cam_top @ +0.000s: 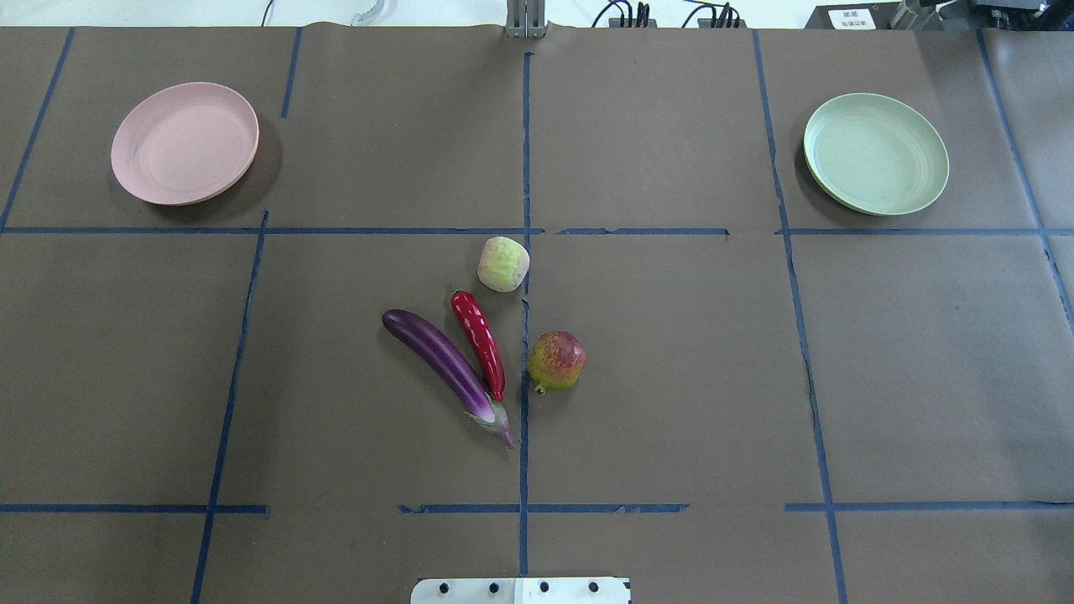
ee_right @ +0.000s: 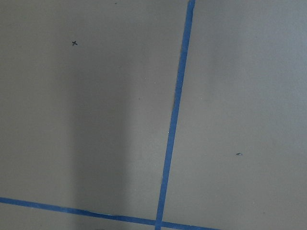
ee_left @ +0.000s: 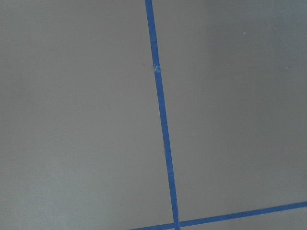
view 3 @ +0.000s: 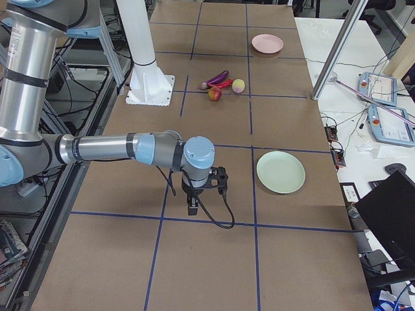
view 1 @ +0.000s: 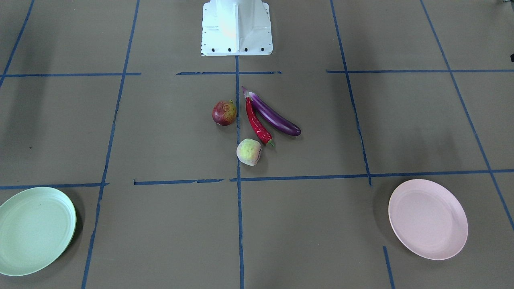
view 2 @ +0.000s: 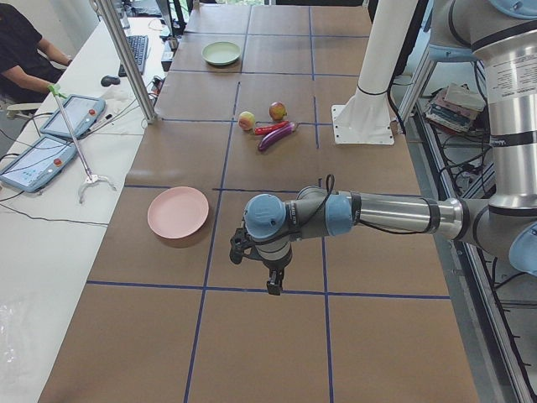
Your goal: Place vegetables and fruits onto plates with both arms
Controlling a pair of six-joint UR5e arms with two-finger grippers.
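Eggplant [cam_top: 445, 356], chili pepper [cam_top: 480, 342], dark red fruit [cam_top: 556, 361] and pale fruit [cam_top: 503, 263] cluster in the middle of the table [cam_top: 713, 403], well apart from the pink plate [cam_top: 185, 143] and green plate [cam_top: 875, 153]. Left gripper [view 2: 273, 287] and right gripper [view 3: 192, 208] hang above the table; I cannot tell how wide either stands.

**Legible markings: none confirmed**

No text, brand or number can be read in any view. A white label [cam_top: 852, 17] on dark equipment beyond the table's far edge carries dark characters, too small to make out. A printed sticker [view 2: 513, 80] on the upright silver tube of the left arm [view 2: 386, 214] shows lines of fine print, illegible. One small hand-drawn cross mark [ee_right: 74, 43] stands on the brown table covering [ee_right: 96, 134].
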